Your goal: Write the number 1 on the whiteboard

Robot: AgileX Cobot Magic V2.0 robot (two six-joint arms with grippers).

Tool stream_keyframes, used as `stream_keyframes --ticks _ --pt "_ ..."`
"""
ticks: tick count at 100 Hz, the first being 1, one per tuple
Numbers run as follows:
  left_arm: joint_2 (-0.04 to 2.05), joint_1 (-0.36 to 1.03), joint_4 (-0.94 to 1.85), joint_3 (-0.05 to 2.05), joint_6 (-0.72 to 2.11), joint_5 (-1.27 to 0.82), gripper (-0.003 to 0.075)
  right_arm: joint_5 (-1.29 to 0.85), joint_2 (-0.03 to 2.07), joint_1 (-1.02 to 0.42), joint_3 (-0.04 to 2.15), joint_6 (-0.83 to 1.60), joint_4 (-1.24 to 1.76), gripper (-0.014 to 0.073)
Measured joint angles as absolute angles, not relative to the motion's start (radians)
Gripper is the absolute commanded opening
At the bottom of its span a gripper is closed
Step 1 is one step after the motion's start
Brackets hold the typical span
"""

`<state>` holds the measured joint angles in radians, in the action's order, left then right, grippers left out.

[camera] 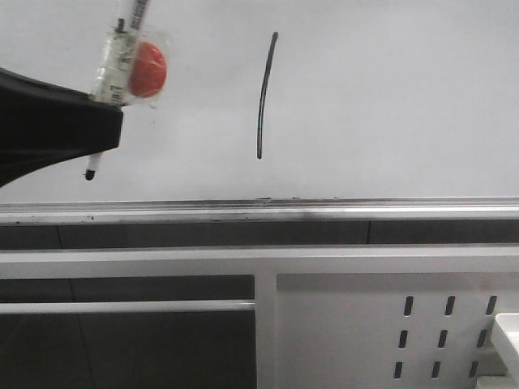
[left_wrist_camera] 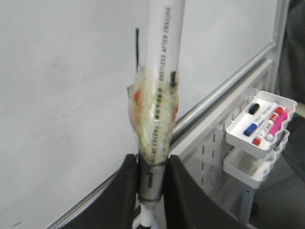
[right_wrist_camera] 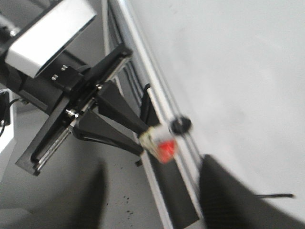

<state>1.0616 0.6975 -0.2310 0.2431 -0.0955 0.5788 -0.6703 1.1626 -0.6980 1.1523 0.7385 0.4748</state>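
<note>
The whiteboard (camera: 389,97) fills the upper part of the front view. On it is the number 1 (camera: 263,97), a thin black, slightly curved stroke, which also shows in the left wrist view (left_wrist_camera: 137,47). My left gripper (camera: 109,121) is to the left of the stroke, shut on a white marker pen (left_wrist_camera: 152,186) wrapped in tape with a red piece (camera: 147,69). The pen's black tip (camera: 90,173) points down, well left of the stroke. Whether it touches the board I cannot tell. My right gripper (right_wrist_camera: 152,205) is open and blurred, with nothing between its fingers.
A silver rail (camera: 324,209) smudged with ink runs under the board. Below it is a white perforated panel (camera: 389,324). A white tray (left_wrist_camera: 238,138) with several coloured markers hangs on that panel, with a second tray (left_wrist_camera: 243,171) beneath.
</note>
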Motion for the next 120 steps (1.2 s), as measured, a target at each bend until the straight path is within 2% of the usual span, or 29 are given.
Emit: stream_keyframes --ticks 3,27,63,88,120 --pt "1.062 0.697 -0.186 0.229 -0.078 0.596 -0.002 -0.68 1.145 -0.685 1.153 0.739 0.473 -0.0079" --pt "1.11 0.697 0.041 0.182 0.0 0.74 -0.002 -0.748 1.044 -0.632 1.155 0.724 0.467 -0.0067" --pt "1.406 0.808 0.275 0.184 -0.021 1.108 -0.002 -0.77 1.021 -0.632 1.155 0.695 0.467 -0.0067" --pt "1.551 0.838 0.336 0.19 -0.111 1.127 -0.002 -0.77 1.021 -0.632 1.155 0.695 0.467 -0.0069" --pt "1.564 0.844 0.391 0.236 -0.128 1.132 -0.002 -0.77 1.021 -0.632 1.155 0.695 0.466 -0.0069"
